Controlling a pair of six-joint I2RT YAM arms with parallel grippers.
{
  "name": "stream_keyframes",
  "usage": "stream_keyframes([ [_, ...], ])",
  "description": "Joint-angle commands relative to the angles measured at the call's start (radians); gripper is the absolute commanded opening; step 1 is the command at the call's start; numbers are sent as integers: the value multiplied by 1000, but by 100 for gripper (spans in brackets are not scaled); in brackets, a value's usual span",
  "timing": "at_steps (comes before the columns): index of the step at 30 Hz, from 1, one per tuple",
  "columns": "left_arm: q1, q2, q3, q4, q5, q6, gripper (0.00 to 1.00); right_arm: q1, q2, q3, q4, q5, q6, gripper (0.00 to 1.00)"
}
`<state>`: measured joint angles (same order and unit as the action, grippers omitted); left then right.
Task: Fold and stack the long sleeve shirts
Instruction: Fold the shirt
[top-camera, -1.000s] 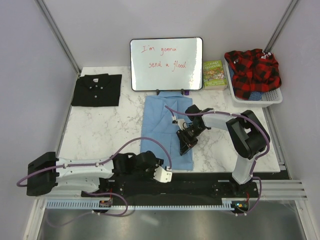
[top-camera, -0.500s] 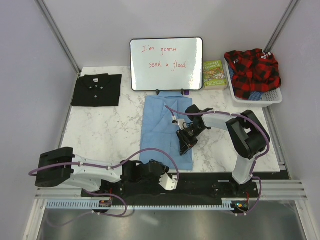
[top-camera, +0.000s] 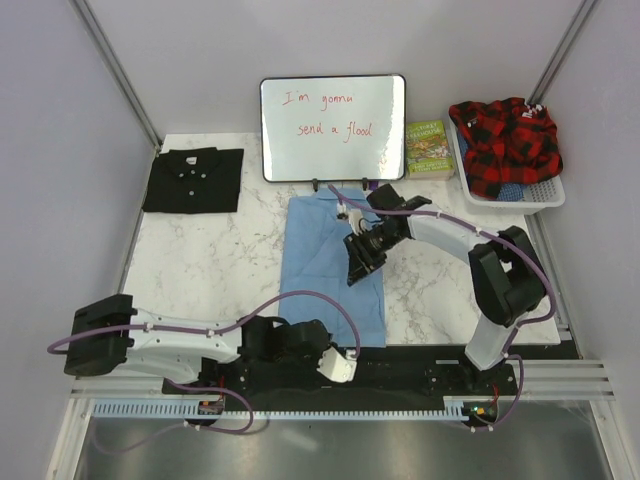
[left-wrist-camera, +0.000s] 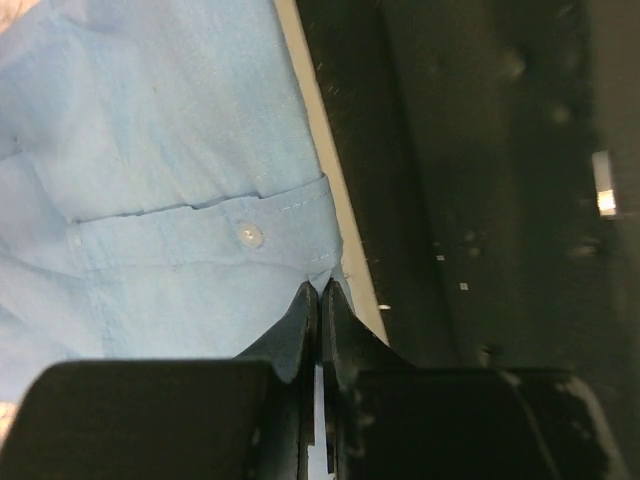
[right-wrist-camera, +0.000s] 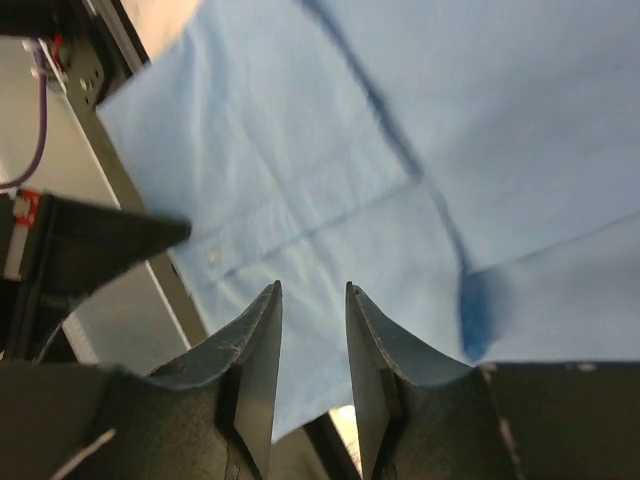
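Worktop (top-camera: 210, 260) with two shirts laid out, and both tools at the blue one.
I see the light blue shirt (top-camera: 320, 260) lying flat mid-worktop as a long strip, running from just under the whiteboard (top-camera: 333, 128) to the near edge. The black shirt (top-camera: 192, 180) sits folded at the far left, well apart from it. At far right a basket (top-camera: 545, 195) holds a red plaid garment (top-camera: 505, 135), with a book (top-camera: 428, 148) between it and the whiteboard. My right tool (top-camera: 353, 275) hovers over the blue shirt's right half with its fingers apart. My left tool (top-camera: 343, 366) has its fingers pressed together at the shirt's near edge, by a button (left-wrist-camera: 248, 235). I cannot tell whether cloth is pinched.
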<state>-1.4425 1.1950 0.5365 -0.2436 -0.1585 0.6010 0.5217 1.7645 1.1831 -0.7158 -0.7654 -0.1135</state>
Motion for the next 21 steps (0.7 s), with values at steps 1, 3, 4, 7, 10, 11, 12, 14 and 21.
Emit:
stream_keyframes([
  [1, -7, -67, 101, -169, 155, -128, 2, 4, 35, 121, 19, -23, -37, 39],
  [3, -6, -75, 167, -254, 233, -161, 2, 6, 96, 171, 36, -3, -35, 39],
  [4, -6, -75, 193, -282, 258, -174, 2, 5, 119, 196, 38, 4, -38, 39],
  [7, 16, -89, 270, -355, 316, -193, 2, 4, 194, 282, 48, 26, -55, 38],
  [10, 196, -51, 348, -402, 424, -147, 2, 3, 246, 294, 50, 18, -63, 39],
  [11, 249, -34, 391, -408, 450, -121, 2, 3, 260, 291, 53, 17, -66, 39],
  [12, 316, -5, 405, -411, 459, -56, 2, 3, 265, 289, 56, 15, -69, 38],
  [14, 393, 23, 433, -393, 455, 2, 2, 3, 276, 283, 58, 15, -66, 39],
  [21, 537, 185, 439, -225, 442, 184, 2, 4, 279, 260, 64, 6, -77, 39],
])
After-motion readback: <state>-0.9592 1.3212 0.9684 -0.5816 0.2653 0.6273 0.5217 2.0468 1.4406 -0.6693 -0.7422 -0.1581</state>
